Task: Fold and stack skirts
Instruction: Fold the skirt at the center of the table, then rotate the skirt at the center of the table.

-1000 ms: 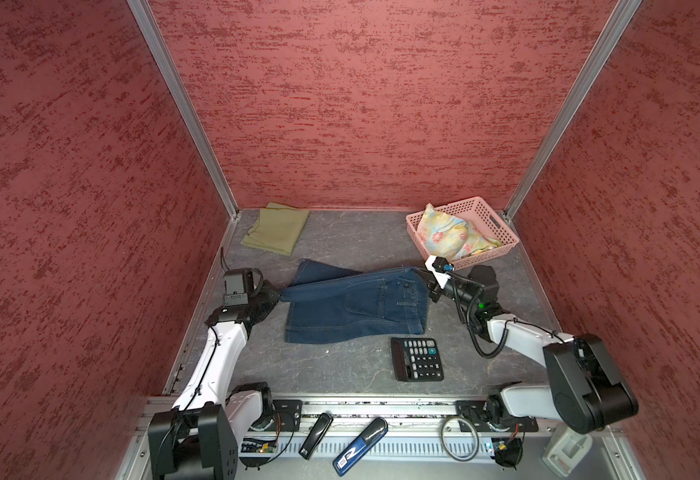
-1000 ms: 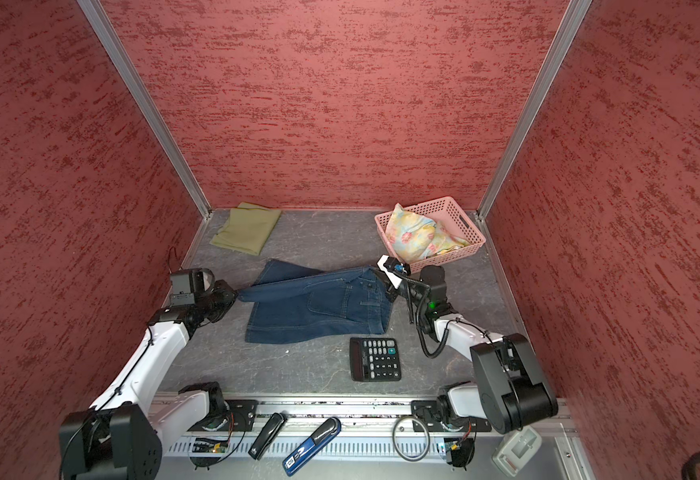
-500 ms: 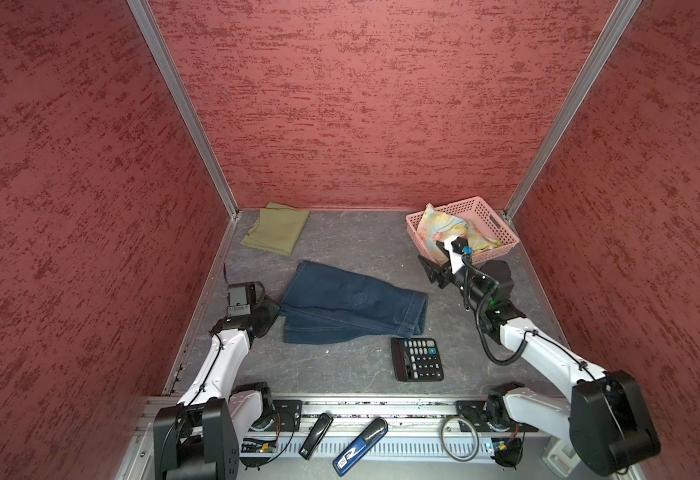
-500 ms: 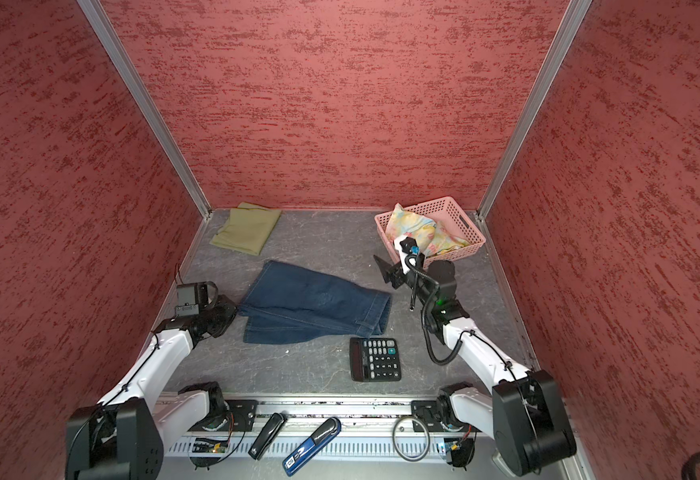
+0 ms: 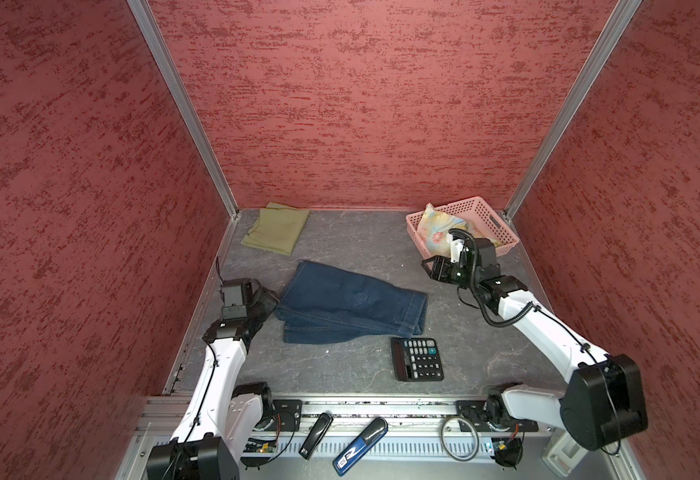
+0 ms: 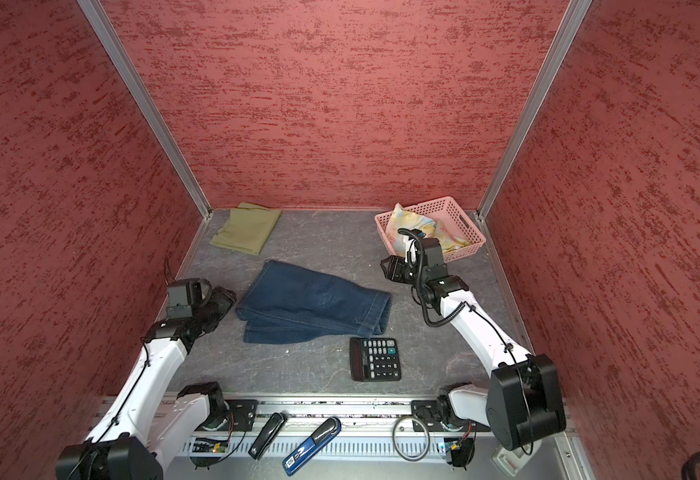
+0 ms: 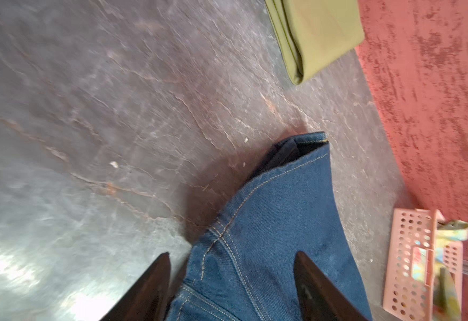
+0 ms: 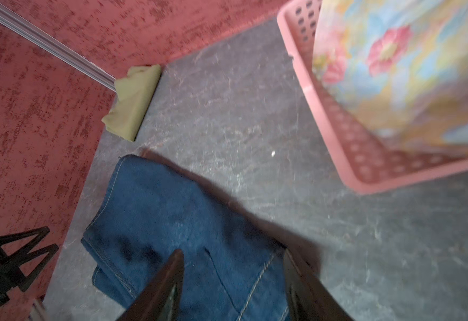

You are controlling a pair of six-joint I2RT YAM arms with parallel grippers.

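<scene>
Skirts counted: three.

1. Denim skirt (image 5: 352, 303): one, folded, flat on the counter (image 5: 361, 249) between the two tools. Its near corner lies at the tips of the left tool (image 7: 231, 254).
2. Olive skirt (image 5: 275, 228): one, folded, well beyond the left tool in the far corner, apart from the denim.
3. Floral skirt (image 5: 433, 224): one, bunched in the single pink basket (image 5: 494, 216), just behind the right tool (image 8: 233, 250).

Tools counted: two.

- Left tool: jaws apart, low at the denim's edge. The cloth shows between the fingers in the wrist view, not pinched.
- Right tool: jaws apart, raised off the counter beside the denim's waistband end, nothing between them.

One calculator (image 5: 417, 357) lies on the counter, nearer the right tool, just clear of the denim.
</scene>
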